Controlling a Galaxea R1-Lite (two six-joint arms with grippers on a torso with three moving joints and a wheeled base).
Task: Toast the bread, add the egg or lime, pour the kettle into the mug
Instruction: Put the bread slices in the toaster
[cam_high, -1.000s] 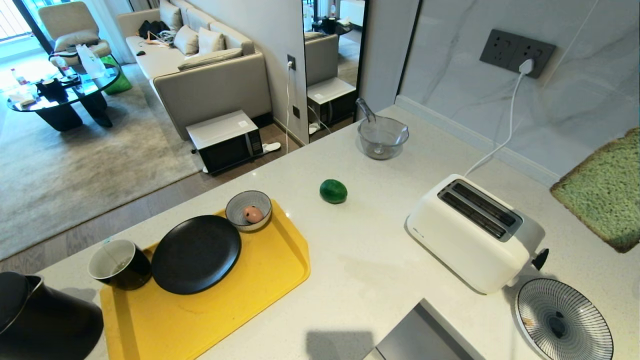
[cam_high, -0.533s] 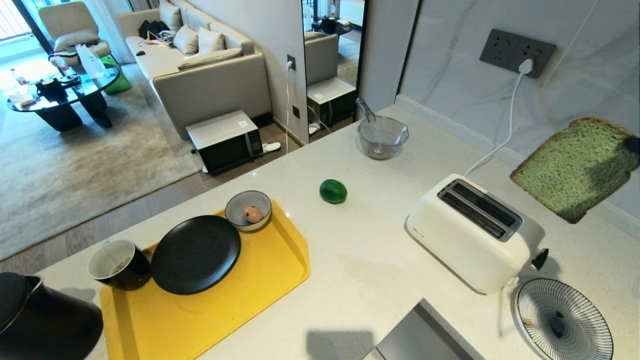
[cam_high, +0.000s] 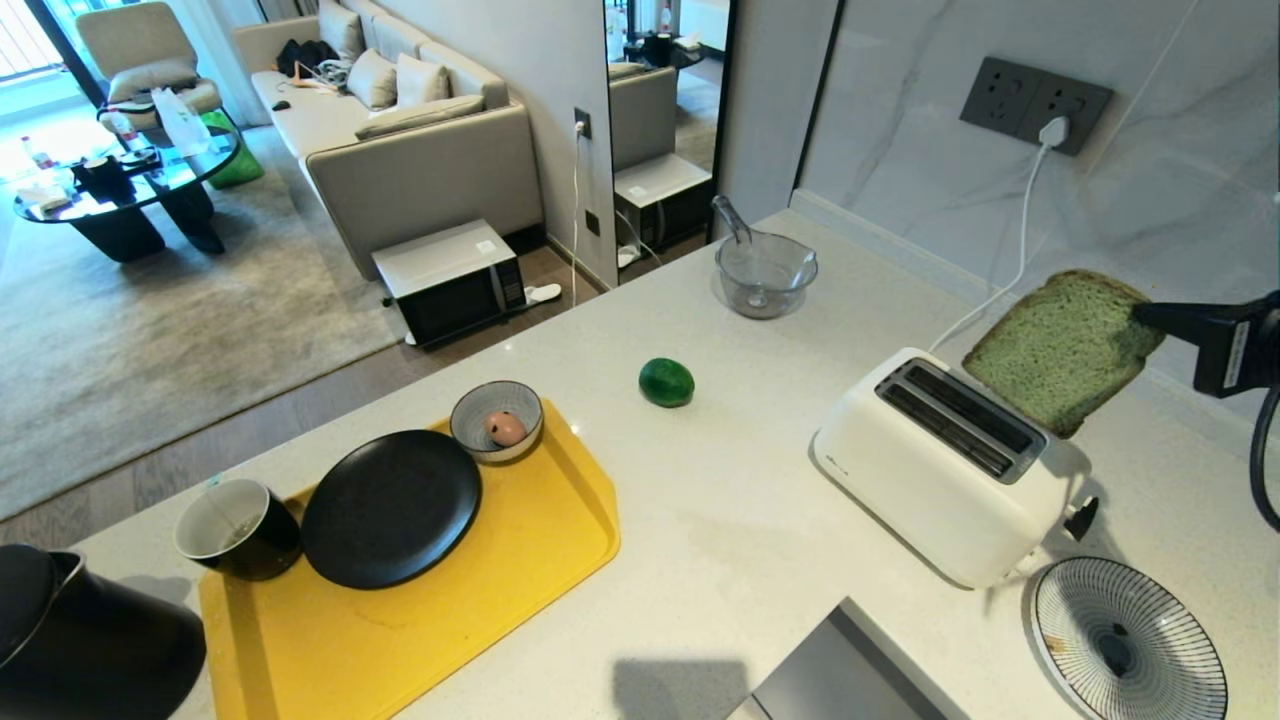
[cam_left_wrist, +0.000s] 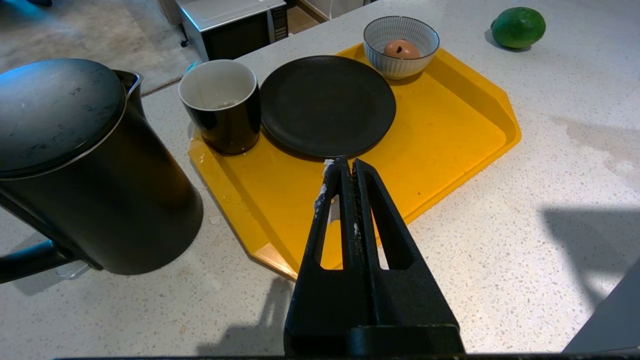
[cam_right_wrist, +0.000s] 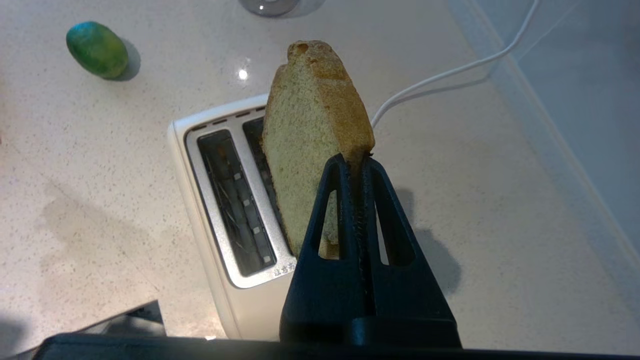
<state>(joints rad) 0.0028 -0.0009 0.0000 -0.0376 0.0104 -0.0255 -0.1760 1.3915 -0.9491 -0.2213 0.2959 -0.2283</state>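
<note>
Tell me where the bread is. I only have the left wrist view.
Observer: The pale green bread slice with a brown crust is in the air, pinched at its edge by the shut right gripper.
Operator: Over the toaster?
Observer: Yes, it is tilted above the white two-slot toaster and not in a slot yet.
Operator: Plugged in?
Observer: Its white cord runs up to a plug in the grey wall socket.
</note>
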